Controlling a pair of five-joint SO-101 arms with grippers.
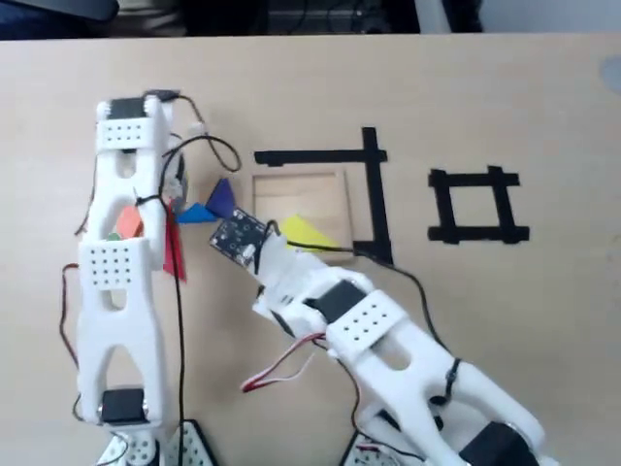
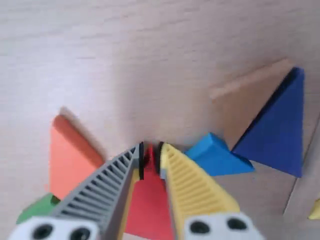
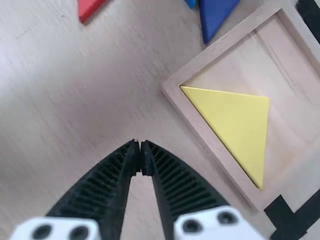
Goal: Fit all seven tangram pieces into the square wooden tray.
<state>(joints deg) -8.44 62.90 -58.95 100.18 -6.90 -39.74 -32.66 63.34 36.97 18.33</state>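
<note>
The left end effector (image 2: 150, 152) clamps the red piece (image 2: 147, 210) by its thin edge on the tabletop (image 2: 150, 50); so slight a pinch may slip or twist on lifting. The right end effector (image 3: 140, 152), closed and empty, hovers beside the tray (image 3: 207, 140), which holds one yellow triangle (image 3: 235, 120).

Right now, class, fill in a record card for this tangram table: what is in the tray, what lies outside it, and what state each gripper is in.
In tray: yellow triangle, flat against one rim of the wooden tray
Outside tray: red triangle, orange piece, green piece, light blue piece, dark blue triangle
Left gripper: shut on the red triangle's tip
Right gripper: shut, empty, over the table beside the tray
</note>
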